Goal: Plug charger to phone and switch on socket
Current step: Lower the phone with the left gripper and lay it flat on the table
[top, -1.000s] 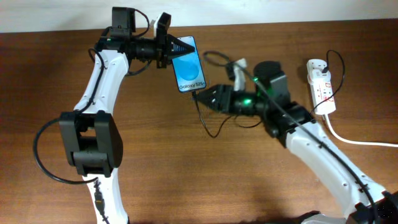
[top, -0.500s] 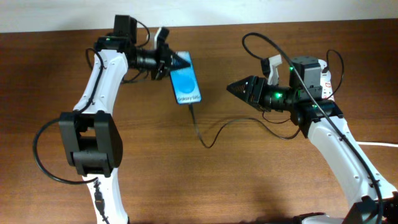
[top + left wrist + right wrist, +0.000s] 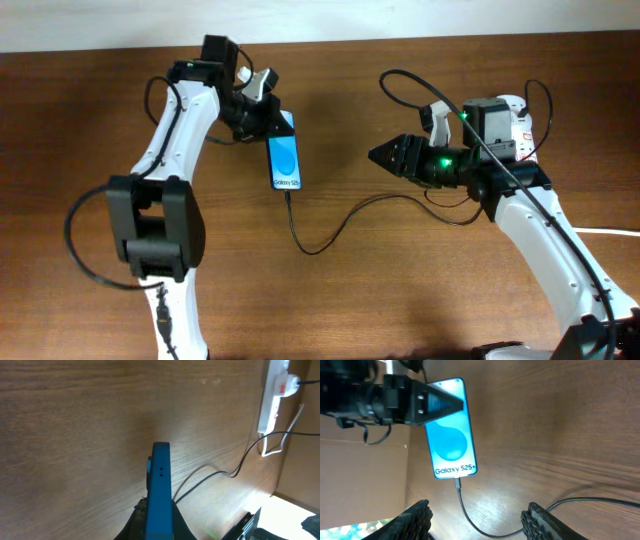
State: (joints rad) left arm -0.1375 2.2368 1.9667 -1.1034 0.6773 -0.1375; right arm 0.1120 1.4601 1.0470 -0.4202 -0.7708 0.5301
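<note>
Only the right wrist view shows the right claw (image 3: 476, 511) spread wide and empty, and the charger (image 3: 465, 505) tip meeting the lower edge of the phone (image 3: 451, 435); from overhead that claw is a large dark shape pointing left. The left claw (image 3: 268, 122) grips the phone's upper end, and its own view shows the phone edge-on between its fingers. The phone lies well left of the right claw. The socket (image 3: 521, 128) sits on the worktop (image 3: 400, 290) at far right, partly hidden by the right arm
</note>
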